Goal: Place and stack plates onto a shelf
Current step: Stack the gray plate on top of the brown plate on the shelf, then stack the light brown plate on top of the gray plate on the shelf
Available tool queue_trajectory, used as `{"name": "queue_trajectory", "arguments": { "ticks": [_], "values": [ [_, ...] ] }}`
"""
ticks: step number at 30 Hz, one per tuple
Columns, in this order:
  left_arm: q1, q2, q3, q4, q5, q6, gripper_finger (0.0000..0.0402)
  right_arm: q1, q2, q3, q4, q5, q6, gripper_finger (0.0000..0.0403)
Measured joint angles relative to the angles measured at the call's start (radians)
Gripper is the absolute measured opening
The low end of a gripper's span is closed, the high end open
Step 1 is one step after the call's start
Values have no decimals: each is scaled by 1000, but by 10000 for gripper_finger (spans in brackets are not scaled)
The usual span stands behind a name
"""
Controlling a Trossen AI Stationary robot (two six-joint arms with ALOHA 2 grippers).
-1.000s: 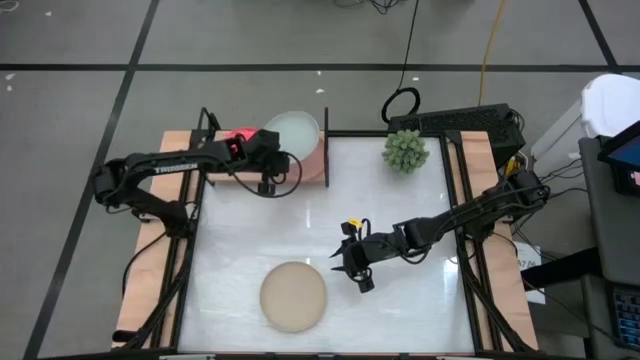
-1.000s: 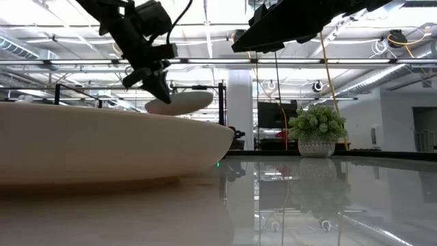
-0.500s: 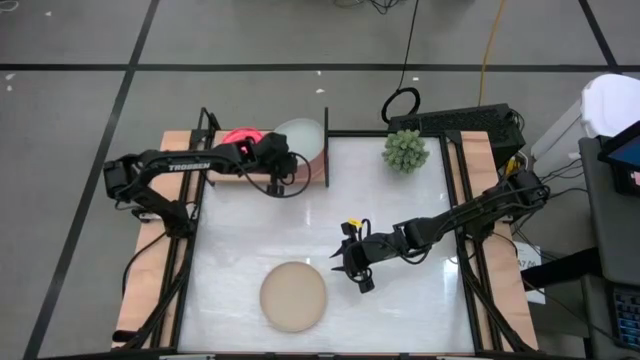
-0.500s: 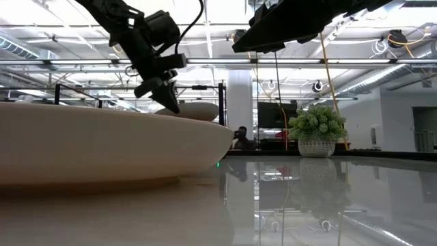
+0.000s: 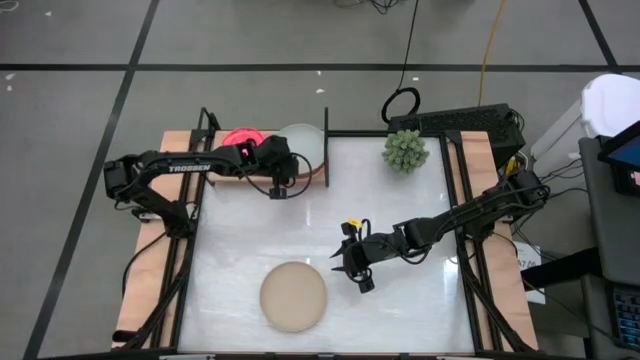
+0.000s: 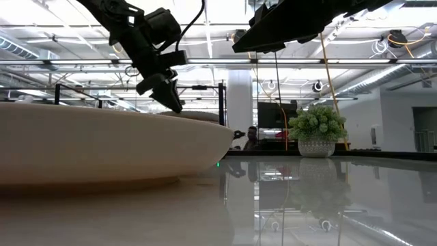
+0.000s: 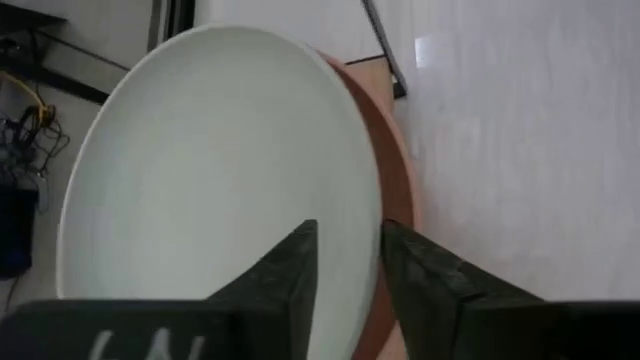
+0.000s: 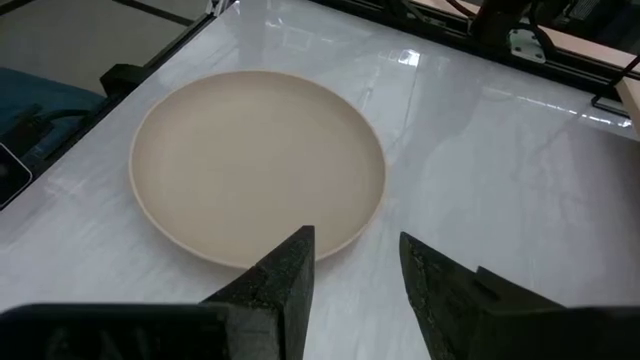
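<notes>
A grey-green plate (image 5: 300, 140) lies on a pale pink plate (image 7: 397, 190) at the right end of the wooden shelf (image 5: 185, 140), far left. A neon pink plate (image 5: 240, 136) sits beside them on the shelf. My left gripper (image 7: 350, 275) slants down at the grey-green plate (image 7: 220, 170), its fingers parted on either side of the plate's near rim. A beige plate (image 5: 293, 296) rests flat on the white table near the front edge. My right gripper (image 8: 355, 270) hovers open just right of the beige plate (image 8: 258, 165), with nothing between its fingers. My left gripper has its fingers (image 7: 295, 275) on either side of the grey-green plate's near rim (image 7: 368, 250), coming from the table's near side and slanting down. I cannot tell whether they touch the rim. The plate lies flat on the pale pink plate.
A spiky green plant (image 5: 405, 150) in a pot stands at the table's far right. The shelf's black upright (image 5: 326, 145) rises just right of the stacked plates. A keyboard (image 5: 470, 120) lies beyond the far right edge. Bare white tabletop (image 5: 260, 220) spreads between the arms.
My left gripper has gone down and a little toward the table's right with the grey-green plate. The plate, held raised above the shelf before, now lies flat on the pale pink plate. My right arm has kept still.
</notes>
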Motion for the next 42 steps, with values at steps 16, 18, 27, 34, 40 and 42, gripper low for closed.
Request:
{"name": "queue_trajectory", "arguments": {
  "ticks": [16,18,27,34,40,42],
  "values": [
    [-123,-5,0,-1,-94,-122,184,0,0,0,-4,-1,10,130],
    [-148,-14,0,-26,-113,-134,184,1,0,0,-14,-2,18,130],
    [-288,-84,1,-136,-112,-289,184,45,0,0,0,-3,0,130],
    [-453,-111,-1,-200,-109,-426,184,89,4,0,13,-15,4,130],
    [-613,-111,-33,-191,-119,-571,184,101,79,0,123,-32,4,130],
    [-663,-111,-41,-190,-139,-618,184,101,115,11,129,-59,3,130]
  ]
}}
